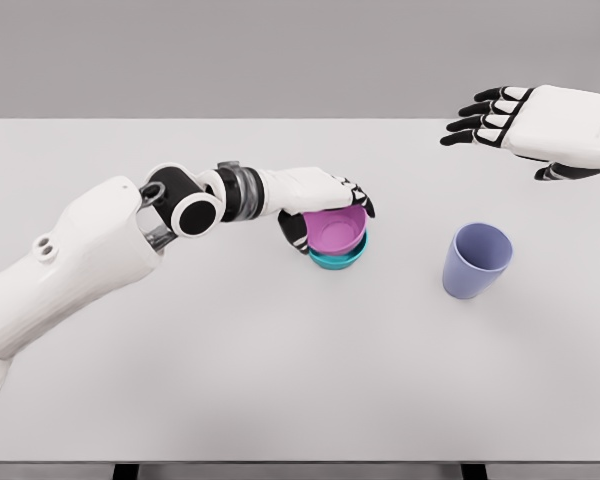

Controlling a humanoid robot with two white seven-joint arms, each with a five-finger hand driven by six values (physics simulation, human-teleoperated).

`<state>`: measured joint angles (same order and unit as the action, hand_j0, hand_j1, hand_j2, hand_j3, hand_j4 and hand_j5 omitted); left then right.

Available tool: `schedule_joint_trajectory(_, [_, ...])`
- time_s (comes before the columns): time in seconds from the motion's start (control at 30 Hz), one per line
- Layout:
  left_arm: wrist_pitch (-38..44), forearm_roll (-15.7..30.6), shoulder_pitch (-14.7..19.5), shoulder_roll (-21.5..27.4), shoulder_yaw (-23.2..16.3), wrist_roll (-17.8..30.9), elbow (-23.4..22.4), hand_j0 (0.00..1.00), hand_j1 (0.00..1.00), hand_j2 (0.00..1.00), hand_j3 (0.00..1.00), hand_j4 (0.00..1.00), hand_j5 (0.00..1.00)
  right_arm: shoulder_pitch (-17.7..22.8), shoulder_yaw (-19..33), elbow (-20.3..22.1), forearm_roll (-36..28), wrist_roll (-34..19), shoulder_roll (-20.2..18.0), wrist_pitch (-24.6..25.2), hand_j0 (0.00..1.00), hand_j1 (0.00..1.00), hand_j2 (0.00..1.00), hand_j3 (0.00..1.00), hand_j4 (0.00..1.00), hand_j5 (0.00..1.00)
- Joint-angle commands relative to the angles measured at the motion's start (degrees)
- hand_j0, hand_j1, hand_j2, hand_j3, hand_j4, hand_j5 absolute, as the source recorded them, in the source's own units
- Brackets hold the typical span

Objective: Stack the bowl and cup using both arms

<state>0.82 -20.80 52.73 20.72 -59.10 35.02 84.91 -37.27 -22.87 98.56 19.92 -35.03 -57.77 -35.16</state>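
Pink plastic, by the look of it: the pink bowl (336, 230) sits nested in a teal bowl (335, 258) on the white table (280, 380), and the left hand (325, 205) is wrapped over it, fingers (360, 200) curled along the far rim and the thumb (296, 232) pressed against the near wall. So the hand is gripping the pink bowl. Right of those fingers, well apart, a lavender cup (476, 260) stands upright with its mouth open. The right hand (525, 125) hovers above and beyond the cup, fingers spread and holding nothing.

Both bowls and the cup look light, stiff and smooth-walled, so I judge them slippery under a pinch and easy to tip. The rim is the sensible place to hold a bowl; the cup is best taken around its mid wall, below the flared lip.

Between the left fingers and the cup the tabletop lies bare, which gives a free lane for carrying. The table's far edge runs close behind the left fingers, while the near edge is well away.
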Motion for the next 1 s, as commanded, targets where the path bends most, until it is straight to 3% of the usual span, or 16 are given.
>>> schedule_joint_trajectory(0.0, [0.1, 0.1, 0.0, 0.0, 0.0, 0.0, 0.0, 0.99, 0.99, 0.99, 0.99, 0.99, 0.99, 0.0, 0.0, 0.0, -0.2, 0.0, -0.1, 0.2, 1.00, 1.00, 1.00, 1.00, 1.00, 1.00])
schedule_joint_trajectory(0.3, [0.0, 0.1, 0.0, 0.4, 0.1, 0.0, 0.2, 1.00, 1.00, 1.00, 1.00, 1.00, 1.00, 0.0, 0.0, 0.0, -0.2, 0.0, -0.1, 0.2, 1.00, 1.00, 1.00, 1.00, 1.00, 1.00])
schedule_joint_trajectory(0.47, [0.0, 3.1, 1.7, 2.5, 1.2, 0.0, 3.5, 1.00, 1.00, 1.00, 1.00, 1.00, 1.00, 0.0, 0.0, 0.0, -0.2, 0.0, -0.1, 0.2, 1.00, 1.00, 1.00, 1.00, 1.00, 1.00])
schedule_joint_trajectory(0.57, [0.0, 10.2, 1.8, 8.3, 5.7, 0.0, 8.9, 1.00, 1.00, 1.00, 1.00, 1.00, 1.00, 0.0, 0.0, 0.0, -0.2, 0.0, -0.1, 0.2, 1.00, 1.00, 1.00, 1.00, 1.00, 1.00])
schedule_joint_trajectory(0.63, [-0.9, 17.9, 1.1, 13.4, 10.0, 0.0, 11.0, 1.00, 1.00, 1.00, 1.00, 1.00, 1.00, 0.0, 0.0, 0.0, -0.2, 0.0, -0.1, 0.2, 1.00, 1.00, 1.00, 1.00, 1.00, 1.00])
schedule_joint_trajectory(0.67, [-4.9, 24.4, 0.9, 16.8, 12.9, 0.0, 11.7, 1.00, 1.00, 1.00, 1.00, 1.00, 1.00, 0.0, 0.0, 0.0, -0.2, 0.0, -0.1, 0.2, 1.00, 1.00, 1.00, 1.00, 1.00, 1.00])
schedule_joint_trajectory(0.73, [-14.5, 35.3, 0.4, 23.0, 14.0, 0.0, 11.7, 1.00, 1.00, 1.00, 1.00, 1.00, 1.00, 0.0, 0.0, 0.0, -0.2, 0.0, -0.1, 0.2, 1.00, 1.00, 1.00, 1.00, 1.00, 1.00])
schedule_joint_trajectory(0.77, [-20.6, 40.6, -1.6, 26.4, 14.2, 0.0, 11.3, 1.00, 1.00, 1.00, 1.00, 1.00, 1.00, 0.3, 0.0, 0.0, -0.2, 0.0, -0.5, 0.2, 1.00, 1.00, 1.00, 1.00, 1.00, 1.00])
schedule_joint_trajectory(0.83, [-25.2, 43.2, -4.4, 29.8, 14.6, 0.0, 11.1, 1.00, 1.00, 1.00, 1.00, 1.00, 1.00, 1.7, 0.1, -0.1, -0.2, 0.0, -1.4, 0.2, 1.00, 1.00, 1.00, 1.00, 1.00, 1.00])
schedule_joint_trajectory(0.9, [-28.6, 47.6, -11.4, 32.8, 21.4, 0.0, 8.6, 1.00, 1.00, 1.00, 1.00, 1.00, 1.00, 3.1, 1.3, -0.3, -0.2, 0.0, -2.5, 0.2, 1.00, 1.00, 1.00, 1.00, 1.00, 1.00])
schedule_joint_trajectory(0.97, [-33.7, 48.6, -19.1, 32.8, 30.6, 0.0, 6.6, 1.00, 1.00, 1.00, 1.00, 1.00, 1.00, 3.9, 1.7, -0.6, -0.2, 0.0, -3.4, 0.2, 1.00, 1.00, 1.00, 1.00, 1.00, 1.00])
